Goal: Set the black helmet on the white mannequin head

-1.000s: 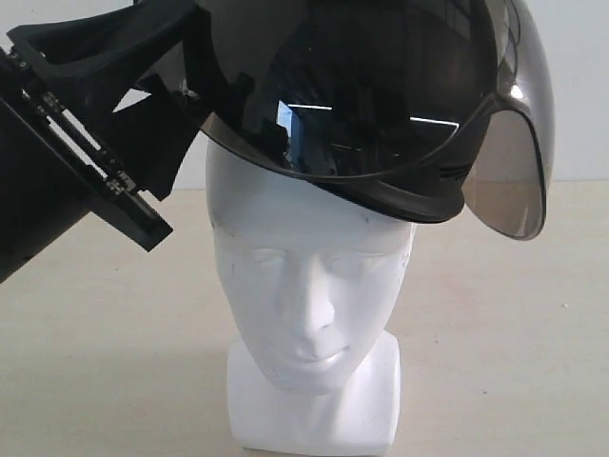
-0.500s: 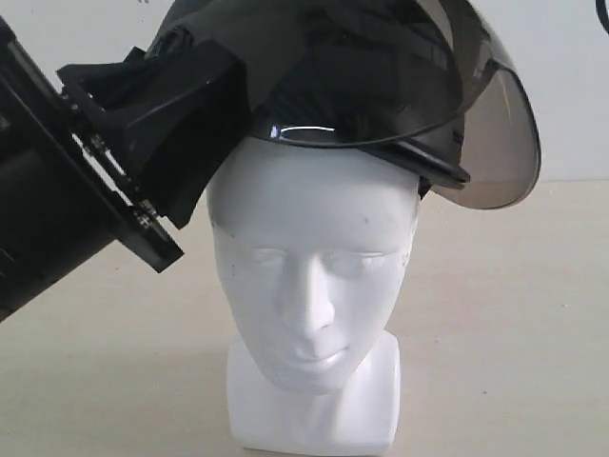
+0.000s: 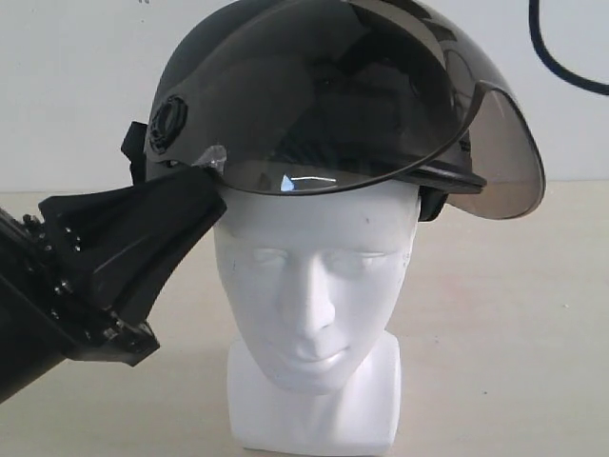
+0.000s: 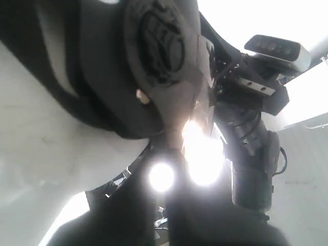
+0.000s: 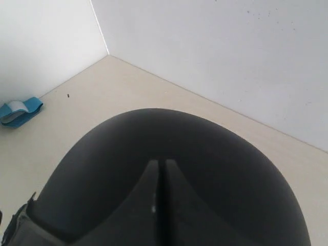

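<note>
The black helmet sits on top of the white mannequin head, its smoky visor raised and jutting out over the brow. My left gripper reaches up from the lower left, its fingers closed on the helmet's lower side rim by the visor pivot. In the left wrist view the same rim and pivot fill the frame above the gripper, with the white head beside it. My right gripper is shut and holds nothing. It hovers over the helmet's rounded shell; contact cannot be told.
The head's blocky neck base stands on a beige table before a white wall. A black cable hangs at the upper right. A blue and white object lies on the table near the wall corner. The right arm rises behind the helmet.
The helmet has tipped level and come down onto the crown of the head. My left gripper has dropped lower on the left with the rim still in it.
</note>
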Controlling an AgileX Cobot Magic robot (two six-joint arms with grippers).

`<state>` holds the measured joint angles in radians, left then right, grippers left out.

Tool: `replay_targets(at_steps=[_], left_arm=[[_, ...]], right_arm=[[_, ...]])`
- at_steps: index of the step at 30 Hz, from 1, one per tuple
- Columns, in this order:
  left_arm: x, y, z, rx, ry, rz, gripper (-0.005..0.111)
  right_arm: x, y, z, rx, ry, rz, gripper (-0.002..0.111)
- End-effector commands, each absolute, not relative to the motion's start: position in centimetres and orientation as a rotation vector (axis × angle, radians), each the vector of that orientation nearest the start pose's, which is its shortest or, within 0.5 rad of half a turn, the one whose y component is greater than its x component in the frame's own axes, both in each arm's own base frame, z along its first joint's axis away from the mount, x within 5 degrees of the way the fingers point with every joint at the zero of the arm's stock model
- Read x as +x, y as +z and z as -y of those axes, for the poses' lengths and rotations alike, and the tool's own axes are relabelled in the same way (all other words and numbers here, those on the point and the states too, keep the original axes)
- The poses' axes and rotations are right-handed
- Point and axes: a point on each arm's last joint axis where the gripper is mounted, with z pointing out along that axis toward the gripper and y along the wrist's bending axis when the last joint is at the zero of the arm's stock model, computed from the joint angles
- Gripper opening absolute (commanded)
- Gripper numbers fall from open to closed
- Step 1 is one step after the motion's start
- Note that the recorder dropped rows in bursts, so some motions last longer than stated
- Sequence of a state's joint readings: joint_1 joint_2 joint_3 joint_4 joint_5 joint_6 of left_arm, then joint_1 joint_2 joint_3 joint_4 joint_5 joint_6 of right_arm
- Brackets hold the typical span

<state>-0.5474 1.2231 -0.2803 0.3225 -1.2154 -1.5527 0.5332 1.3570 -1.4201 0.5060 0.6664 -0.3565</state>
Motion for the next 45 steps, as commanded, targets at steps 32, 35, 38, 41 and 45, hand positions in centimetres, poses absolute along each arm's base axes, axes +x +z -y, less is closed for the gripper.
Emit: replay_targets(at_steps=[32, 35, 38, 41, 45], left_arm=[[11.9, 39.9, 7.1, 0.095, -0.780, -1.409, 0.004], [14.0, 41.9, 8.4, 0.172, -0.694, -1.470, 0.004], [16.1, 42.9, 9.7, 0.212, -0.651, -1.528, 0.004], [18.4, 42.8, 11.2, 0.255, -0.608, -1.619, 0.004], [20.7, 42.2, 12.6, 0.296, -0.568, -1.707, 0.004]], right_arm=[[23.5, 39.2, -17.6, -0.884, 0.589, -2.220, 0.000], [23.3, 39.0, -17.6, -0.899, 0.584, -2.242, 0.000], [23.2, 38.9, -17.5, -0.908, 0.585, -2.254, 0.000], [23.1, 38.8, -17.5, -0.919, 0.586, -2.269, 0.000], [22.8, 38.6, -17.4, -0.953, 0.588, -2.308, 0.000]])
